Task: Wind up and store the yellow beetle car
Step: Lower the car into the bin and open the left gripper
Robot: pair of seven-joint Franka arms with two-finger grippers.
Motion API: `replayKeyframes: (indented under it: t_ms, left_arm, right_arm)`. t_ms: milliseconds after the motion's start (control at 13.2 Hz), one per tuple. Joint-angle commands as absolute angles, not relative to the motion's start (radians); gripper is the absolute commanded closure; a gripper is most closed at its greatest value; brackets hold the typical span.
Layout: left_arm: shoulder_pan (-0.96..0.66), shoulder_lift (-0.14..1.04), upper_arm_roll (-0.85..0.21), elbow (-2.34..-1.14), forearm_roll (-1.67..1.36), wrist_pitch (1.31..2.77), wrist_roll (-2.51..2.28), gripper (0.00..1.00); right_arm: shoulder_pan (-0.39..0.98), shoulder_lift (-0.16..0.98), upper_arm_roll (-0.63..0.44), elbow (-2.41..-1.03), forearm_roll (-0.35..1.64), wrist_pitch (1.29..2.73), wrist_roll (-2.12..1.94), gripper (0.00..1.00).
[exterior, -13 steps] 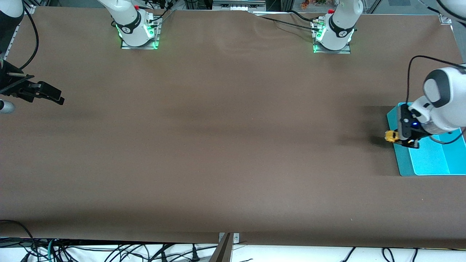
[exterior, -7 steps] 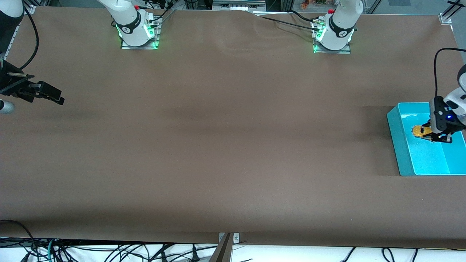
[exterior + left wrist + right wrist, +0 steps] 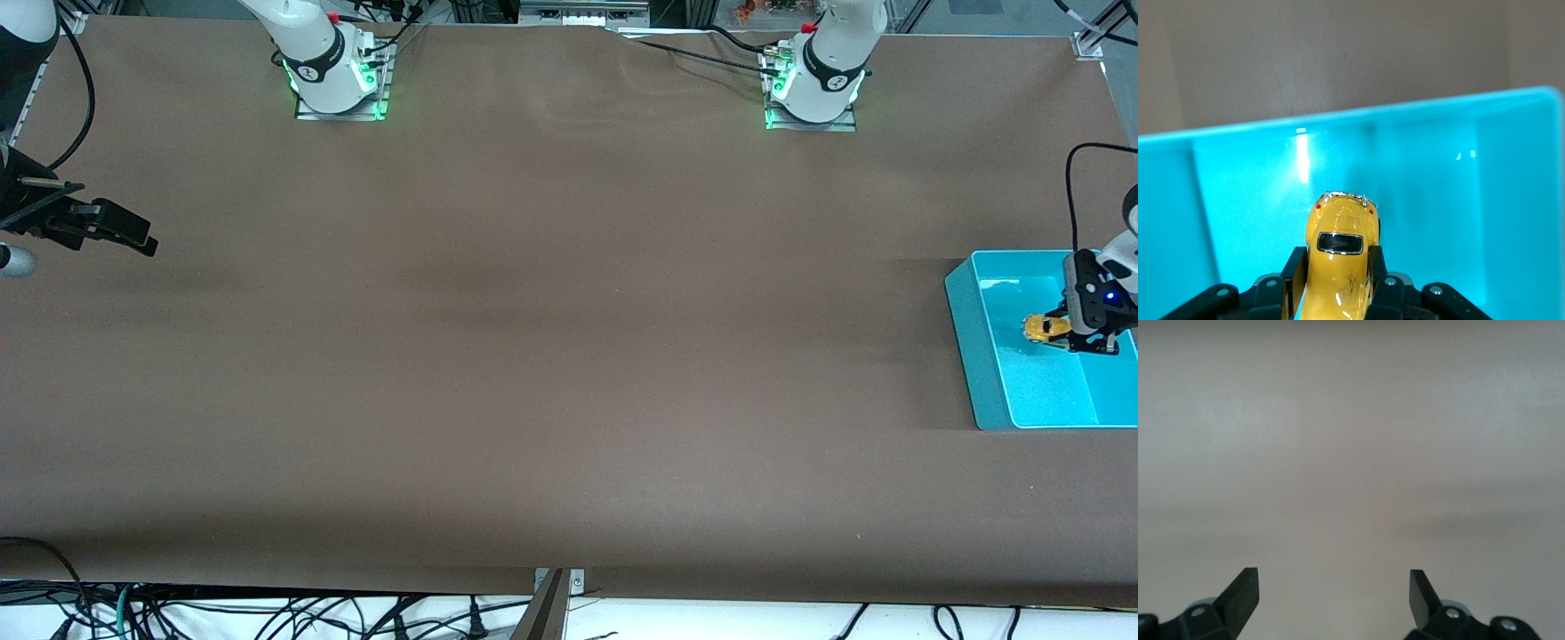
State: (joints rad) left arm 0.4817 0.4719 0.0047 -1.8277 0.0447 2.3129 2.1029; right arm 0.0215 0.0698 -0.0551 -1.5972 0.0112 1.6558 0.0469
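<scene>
front view: car held over the bin, storing step in hand

front view puts your left hand (image 3: 1058, 333) at the right edge of the frame, over the inside of the turquoise bin (image 3: 982, 364), which sits on the tabletop (image 3: 569, 356) toward the left arm's end. you have the yellow beetle car (image 3: 1037, 327) pinched in that hand. in the left wrist view the two fingers (image 3: 1293, 275) press on the car's sides near its back half, and the rounded end with the small red lights points toward the bin's floor. the car (image 3: 1340, 250) looks to hang above that floor, not resting on it, though you cannot be sure of the gap.

by this, you are at the storing step. nothing here shows whether the winding is done, so judge that yourself. the next move calls for lowering a little so the car does not drop and bounce, then spreading the fingers and lifting straight up clear of the bin walls. mind that a wound car may roll on release; the walls should stop it.

your right hand (image 3: 133, 238) waits at the upper left of the front view, over bare tabletop, fingers (image 3: 1241, 593) spread wide and holding nothing.
</scene>
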Motion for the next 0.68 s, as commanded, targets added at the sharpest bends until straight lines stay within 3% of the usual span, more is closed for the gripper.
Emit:
replayKeyframes:
  t_ms: [0, 604]
  left_arm:
    - [0.494, 0.535, -0.005, -1.792, 0.035, 2.358, 2.063, 0.58]
    - [0.491, 0.612, -0.005, -1.792, 0.031, 2.442, 2.039, 0.56]
  right_arm:
    - [0.029, 0.048, -0.063, -1.612, 0.025, 1.647, 0.055, 0.00]
    - [0.029, 0.049, -0.063, -1.612, 0.025, 1.647, 0.055, 0.00]
